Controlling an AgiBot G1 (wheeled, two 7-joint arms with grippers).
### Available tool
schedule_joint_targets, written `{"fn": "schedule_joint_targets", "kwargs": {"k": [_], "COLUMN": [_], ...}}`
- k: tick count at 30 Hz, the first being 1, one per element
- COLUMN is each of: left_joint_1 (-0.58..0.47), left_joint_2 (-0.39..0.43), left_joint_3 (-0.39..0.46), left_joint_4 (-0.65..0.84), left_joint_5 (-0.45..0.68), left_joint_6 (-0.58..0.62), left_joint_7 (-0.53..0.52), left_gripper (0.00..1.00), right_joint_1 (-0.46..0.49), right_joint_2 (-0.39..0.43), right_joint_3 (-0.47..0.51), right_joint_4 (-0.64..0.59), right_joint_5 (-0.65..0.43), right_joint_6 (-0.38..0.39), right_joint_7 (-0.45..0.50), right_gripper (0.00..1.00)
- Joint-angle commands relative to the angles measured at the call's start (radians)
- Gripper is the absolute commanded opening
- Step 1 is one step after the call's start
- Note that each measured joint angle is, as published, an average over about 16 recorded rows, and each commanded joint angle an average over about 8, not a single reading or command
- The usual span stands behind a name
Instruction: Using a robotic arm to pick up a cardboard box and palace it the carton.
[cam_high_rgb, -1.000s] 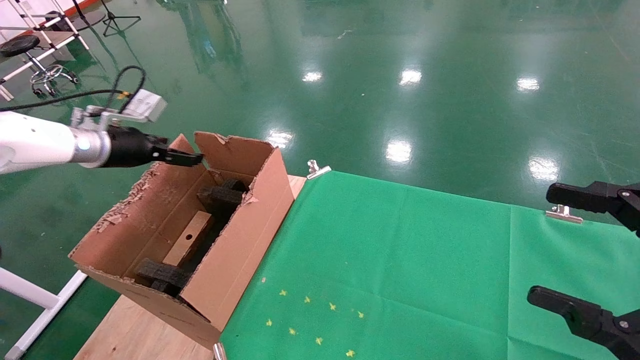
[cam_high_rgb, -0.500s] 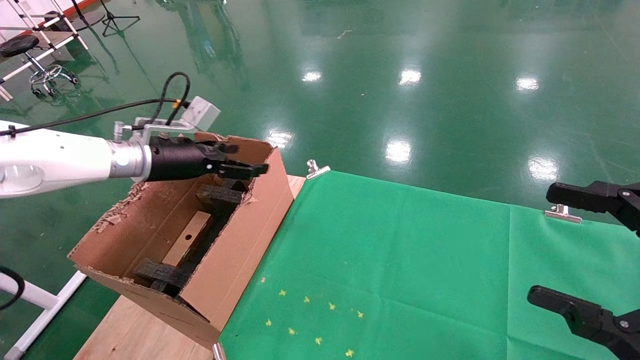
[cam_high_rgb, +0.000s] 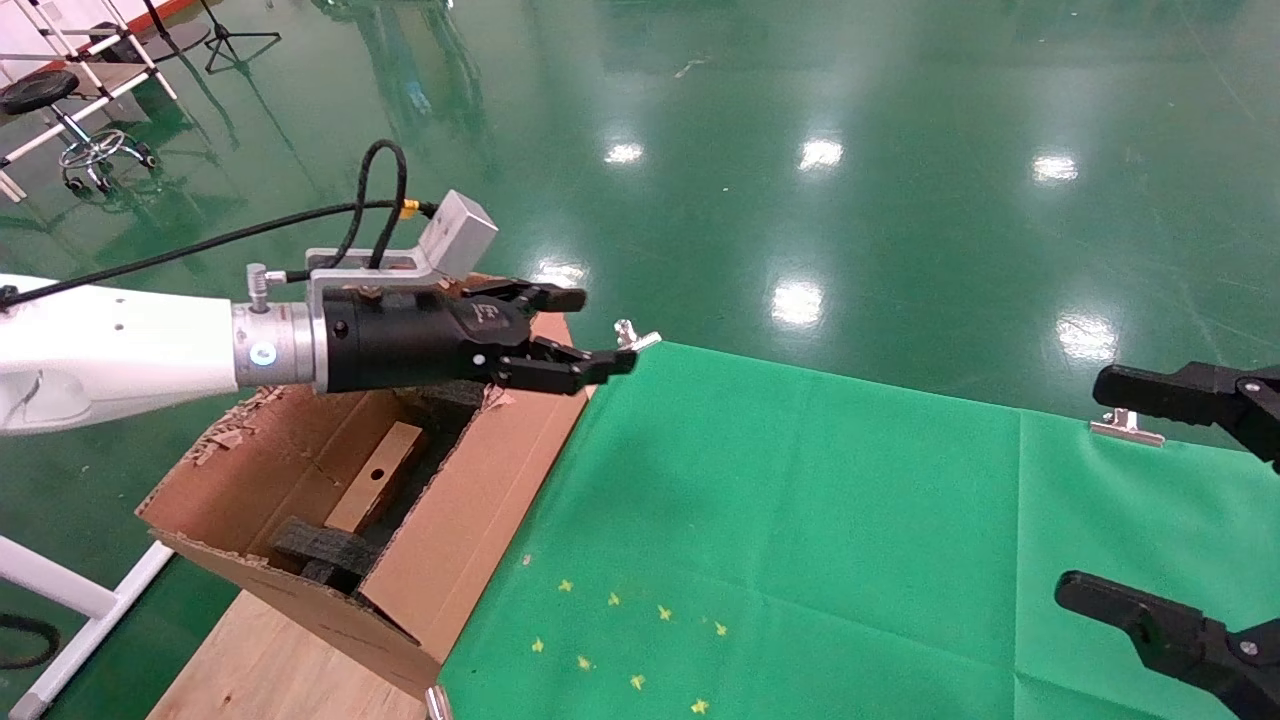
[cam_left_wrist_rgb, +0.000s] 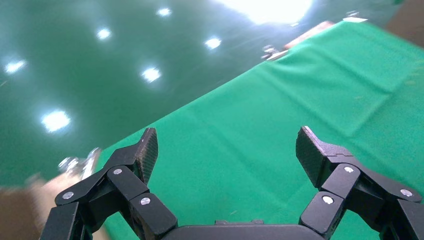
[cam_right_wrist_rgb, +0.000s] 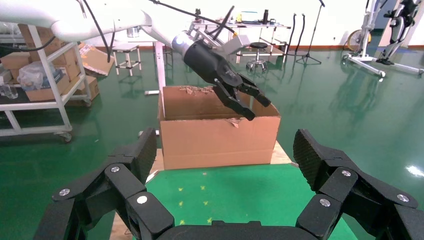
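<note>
The carton (cam_high_rgb: 480, 500) stands open at the table's left end, with ragged flap edges and black foam blocks (cam_high_rgb: 325, 550) inside. The small cardboard box (cam_high_rgb: 375, 490), with its round hole up, lies inside the carton between the foam blocks. My left gripper (cam_high_rgb: 602, 330) on the white arm is open and empty. It hovers above the carton's far right corner, out over the edge of the green cloth (cam_left_wrist_rgb: 280, 100). In the left wrist view the left gripper (cam_left_wrist_rgb: 227, 150) holds nothing. My right gripper (cam_high_rgb: 1090, 490) is open and empty at the table's right edge. The right wrist view shows the right gripper (cam_right_wrist_rgb: 225, 155), the carton (cam_right_wrist_rgb: 220, 140) and the left gripper (cam_right_wrist_rgb: 252, 102).
The green cloth (cam_high_rgb: 800, 520) covers the table, with small yellow marks (cam_high_rgb: 620, 640) near the front and metal clips (cam_high_rgb: 635, 338) (cam_high_rgb: 1125, 428) on its far edge. Bare wood (cam_high_rgb: 260, 660) shows under the carton. Shiny green floor lies beyond; racks and stools (cam_right_wrist_rgb: 45, 75) stand behind.
My left arm has swung right, from the carton's far left corner across its top to beyond its far right corner. The cardboard box stays in the carton. The right arm has not moved.
</note>
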Motion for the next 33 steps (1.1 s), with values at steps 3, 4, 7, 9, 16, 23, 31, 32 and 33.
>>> {"fn": "schedule_joint_targets", "kwargs": {"k": [3,4,7,9,16,23,31,32,33], "left_joint_1": [0.047,0.059,0.095,0.118,0.202,0.282,0.332,0.335,0.335], "left_joint_2": [-0.009,-0.012,-0.019,-0.023,-0.039,-0.055,-0.065,-0.066,-0.066], "left_joint_3": [-0.047,-0.059,-0.093,-0.117,-0.199,-0.278,-0.327,-0.330,-0.330], "left_joint_4": [-0.068,-0.085,-0.136,-0.169,-0.289,-0.404,-0.475,-0.479,-0.478], "left_joint_5": [-0.055,-0.069,-0.110,-0.137,-0.233,-0.327,-0.385,-0.389,-0.388], "left_joint_6": [0.042,0.052,0.083,0.104,0.177,0.248,0.291,0.294,0.294], "left_joint_7": [0.024,0.030,0.048,0.060,0.101,0.142,0.163,0.165,0.164], "left_gripper": [1.00,1.00,1.00,1.00,1.00,1.00,1.00,1.00,1.00], "right_joint_1": [0.000,0.000,0.000,0.000,0.000,0.000,0.000,0.000,0.000], "right_joint_2": [0.000,0.000,0.000,0.000,0.000,0.000,0.000,0.000,0.000], "right_joint_3": [0.000,0.000,0.000,0.000,0.000,0.000,0.000,0.000,0.000], "right_joint_4": [0.000,0.000,0.000,0.000,0.000,0.000,0.000,0.000,0.000], "right_joint_5": [0.000,0.000,0.000,0.000,0.000,0.000,0.000,0.000,0.000], "right_joint_6": [0.000,0.000,0.000,0.000,0.000,0.000,0.000,0.000,0.000], "right_joint_7": [0.000,0.000,0.000,0.000,0.000,0.000,0.000,0.000,0.000], "right_gripper": [1.00,1.00,1.00,1.00,1.00,1.00,1.00,1.00,1.00]}}
